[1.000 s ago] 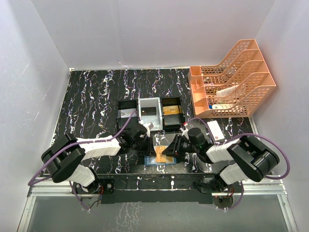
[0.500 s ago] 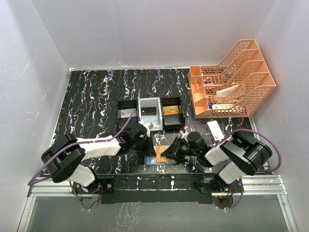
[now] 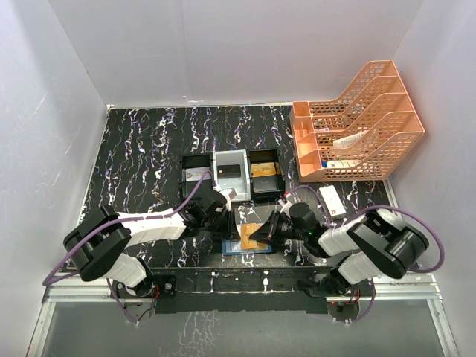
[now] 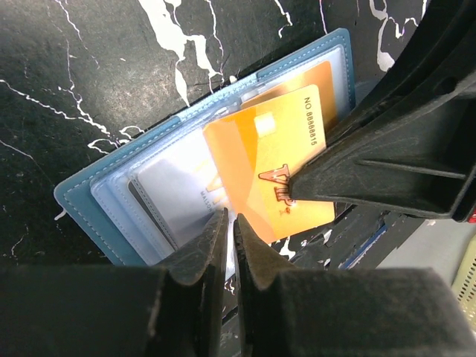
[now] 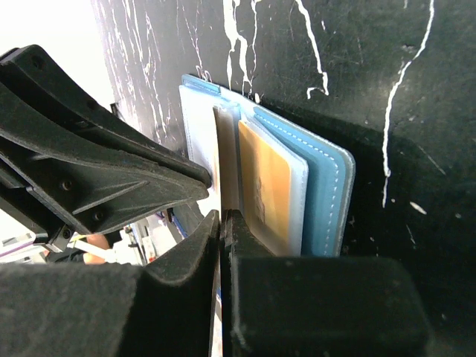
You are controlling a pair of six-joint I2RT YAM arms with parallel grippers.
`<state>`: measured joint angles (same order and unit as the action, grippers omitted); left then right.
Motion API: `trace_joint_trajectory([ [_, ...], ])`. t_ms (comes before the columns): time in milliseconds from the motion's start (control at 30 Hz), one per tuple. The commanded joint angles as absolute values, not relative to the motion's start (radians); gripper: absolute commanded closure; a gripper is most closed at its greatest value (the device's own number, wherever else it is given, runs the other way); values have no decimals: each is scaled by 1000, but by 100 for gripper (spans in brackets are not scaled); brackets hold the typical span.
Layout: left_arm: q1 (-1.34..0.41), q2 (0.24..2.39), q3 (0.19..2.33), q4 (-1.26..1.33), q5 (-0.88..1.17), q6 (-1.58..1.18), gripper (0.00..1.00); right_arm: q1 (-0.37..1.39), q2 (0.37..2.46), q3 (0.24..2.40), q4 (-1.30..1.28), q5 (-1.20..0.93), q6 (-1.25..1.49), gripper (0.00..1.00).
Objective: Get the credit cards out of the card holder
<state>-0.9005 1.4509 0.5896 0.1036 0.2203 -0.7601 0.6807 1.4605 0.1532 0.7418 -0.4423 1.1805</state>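
Note:
The blue card holder lies open at the table's near edge; it also shows in the left wrist view and the right wrist view. A gold-tan credit card sticks partly out of a clear pocket. My right gripper is shut on that card's free end. My left gripper is shut on the holder's clear inner leaf. A second gold card and a silver-grey card sit inside pockets.
A black-and-white three-compartment tray holding cards stands just behind the holder. A peach file rack fills the back right. A white box with a red mark lies behind my right arm.
My right wrist has shifted slightly over the holder. The gold card and the left gripper stay about where they were.

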Motion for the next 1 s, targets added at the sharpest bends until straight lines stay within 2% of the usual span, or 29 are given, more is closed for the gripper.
trace_joint_trajectory([
  [0,-905,1437,571,0,137,-732,92,668,1374,196,601,-389,1096,100],
  [167,-906,1428,569,-7,117,-732,93,661,1313,242,458,-393,1009,100],
  [500,-905,1432,576,2,125,-722,93,662,1378,287,484,-475,1008,100],
  [533,-905,1434,578,3,129,-721,93,662,1383,288,488,-477,1015,99],
  [633,-905,1439,580,1,133,-719,94,663,1404,292,496,-468,1029,86],
  [733,-905,1443,575,7,136,-722,93,662,1431,295,516,-468,1042,84],
  [800,-905,1445,574,11,142,-722,93,662,1450,301,524,-470,1048,86],
  [900,-905,1442,574,6,138,-721,94,661,1448,302,511,-454,1049,99],
  [967,-905,1436,574,-2,125,-722,94,659,1419,306,458,-426,1030,100],
])
